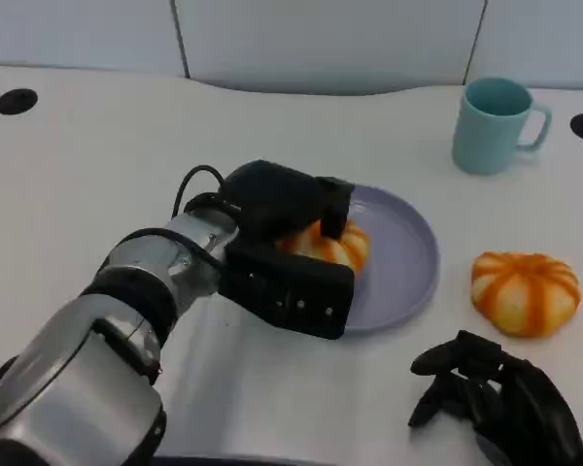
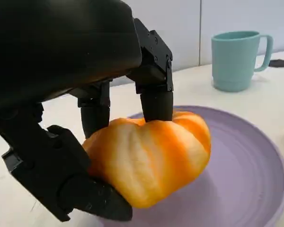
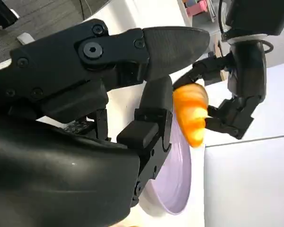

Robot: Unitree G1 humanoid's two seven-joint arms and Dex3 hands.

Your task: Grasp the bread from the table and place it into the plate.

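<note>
The left hand (image 1: 287, 248) is covering much of the bread (image 1: 332, 245) and the plate's (image 1: 408, 254) near rim. The picture's lower edge is cutting off the right hand (image 1: 500, 403).

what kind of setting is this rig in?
Likely a lab or office test bench, not a kitchen: a plain white table with cable grommet holes, pale partition panels behind it, and staged props, a teal mug and a purple plate.

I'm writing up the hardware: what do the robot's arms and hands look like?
The left forearm is a silver metallic shell with black bands and a thin black cable looping near the wrist. The left hand and right hand are matte black, blocky, with jointed fingers.
</note>
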